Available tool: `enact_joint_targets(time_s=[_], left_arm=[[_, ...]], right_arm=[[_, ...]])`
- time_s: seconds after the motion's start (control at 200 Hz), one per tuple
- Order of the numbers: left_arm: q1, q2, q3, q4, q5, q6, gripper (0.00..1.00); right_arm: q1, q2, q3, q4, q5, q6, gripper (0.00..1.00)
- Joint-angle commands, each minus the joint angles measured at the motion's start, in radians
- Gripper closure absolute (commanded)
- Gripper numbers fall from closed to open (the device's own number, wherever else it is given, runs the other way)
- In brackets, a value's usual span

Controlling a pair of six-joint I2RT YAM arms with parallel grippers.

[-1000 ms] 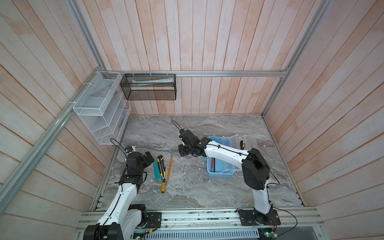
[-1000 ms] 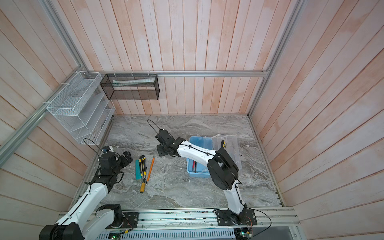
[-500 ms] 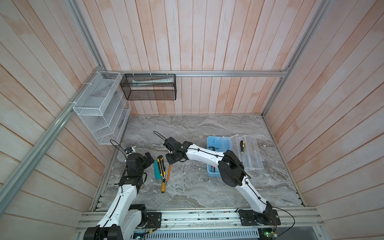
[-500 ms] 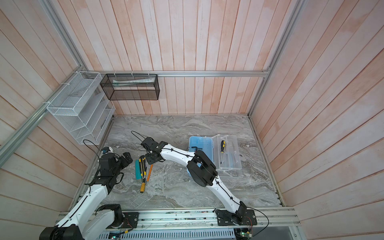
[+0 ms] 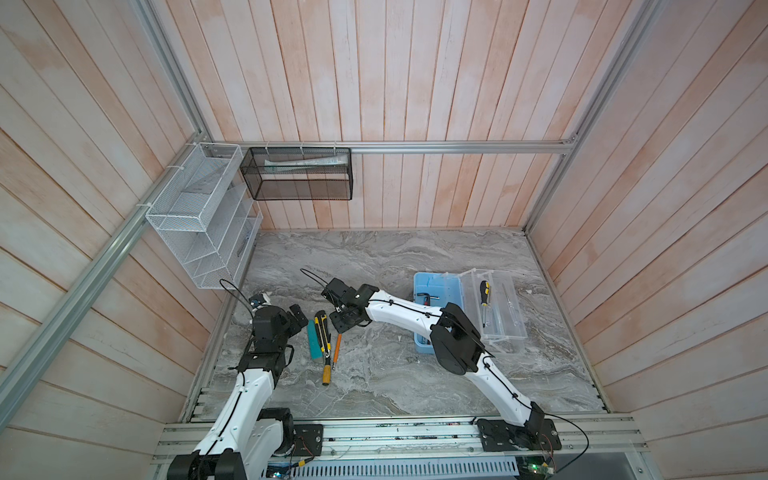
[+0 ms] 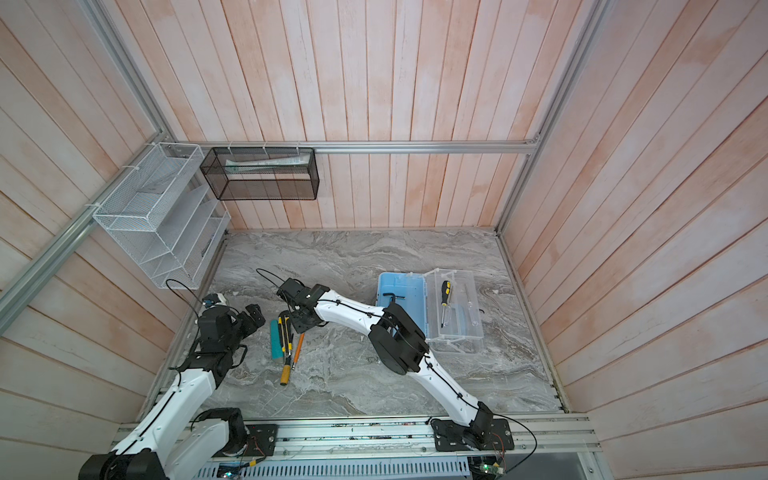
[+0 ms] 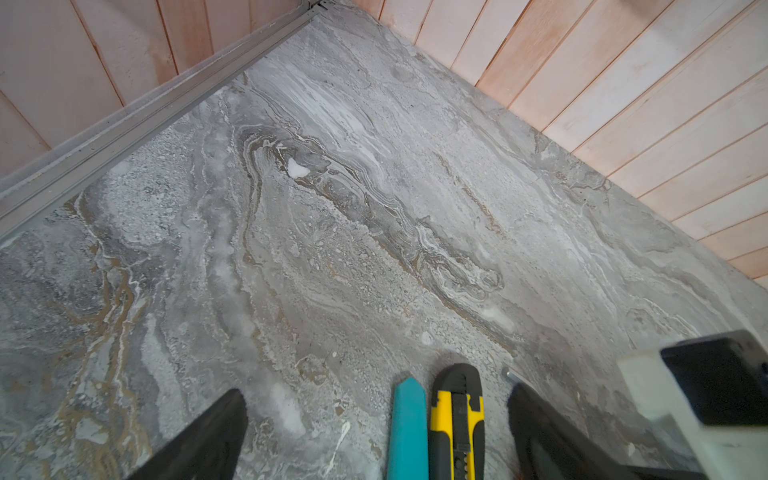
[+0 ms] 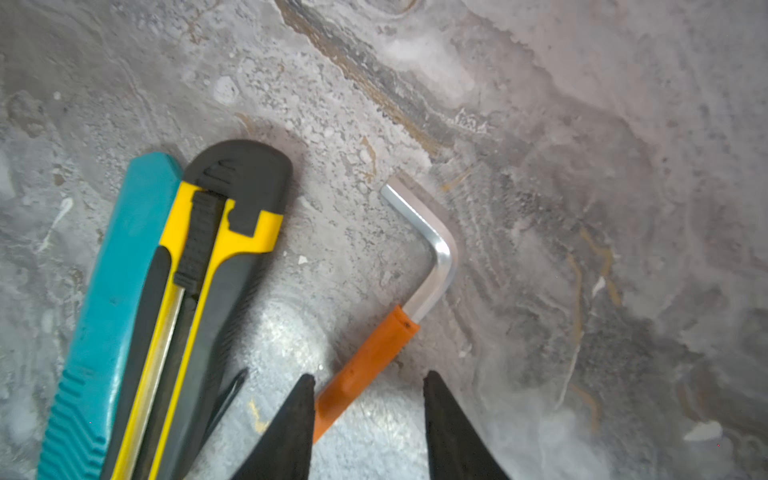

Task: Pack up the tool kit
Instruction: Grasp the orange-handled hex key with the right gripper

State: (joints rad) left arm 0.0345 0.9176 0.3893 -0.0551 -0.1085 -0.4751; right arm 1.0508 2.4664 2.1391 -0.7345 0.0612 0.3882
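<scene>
In both top views the right tool (image 5: 347, 322) hangs low over the orange-sleeved hex key (image 5: 337, 343) on the worktop (image 5: 374, 257), with the open tool kit (image 5: 432, 286) well to its right, beside that arm's elbow. The left wrist view shows the left tool (image 7: 376, 395) spread wide and empty, a yellow utility knife (image 7: 457, 419) just beside it. In the right wrist view the right tool's jaws stand part open astride the orange sleeve, not pinching it. The pick-up seems in hand; next it must lower, close, and carry the hex key back to the tool kit.

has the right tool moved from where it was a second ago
Yes. In both top views the right tool has swung left, away from the pale-blue tool kit, to the orange-sleeved hex key beside the yellow utility knife.
</scene>
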Motion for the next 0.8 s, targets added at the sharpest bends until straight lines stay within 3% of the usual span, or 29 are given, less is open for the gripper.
enact_joint_targets(time_s=[0.0, 0.31, 0.62, 0.795], left_arm=[[0.005, -0.009, -0.013, 0.006, 0.01, -0.002, 0.0], [0.005, -0.011, -0.015, 0.008, 0.013, 0.0, 0.0], [0.005, -0.011, -0.015, 0.008, 0.013, 0.0, 0.0], [0.005, -0.011, -0.015, 0.008, 0.013, -0.001, 0.0]], right_arm=[[0.008, 0.049, 0.033, -0.054, 0.001, -0.012, 0.57], [0.005, 0.049, 0.015, -0.056, 0.02, -0.007, 0.58], [-0.024, -0.01, -0.082, -0.003, 0.017, 0.003, 0.97], [-0.029, -0.023, -0.088, -0.006, 0.027, 0.008, 1.0]])
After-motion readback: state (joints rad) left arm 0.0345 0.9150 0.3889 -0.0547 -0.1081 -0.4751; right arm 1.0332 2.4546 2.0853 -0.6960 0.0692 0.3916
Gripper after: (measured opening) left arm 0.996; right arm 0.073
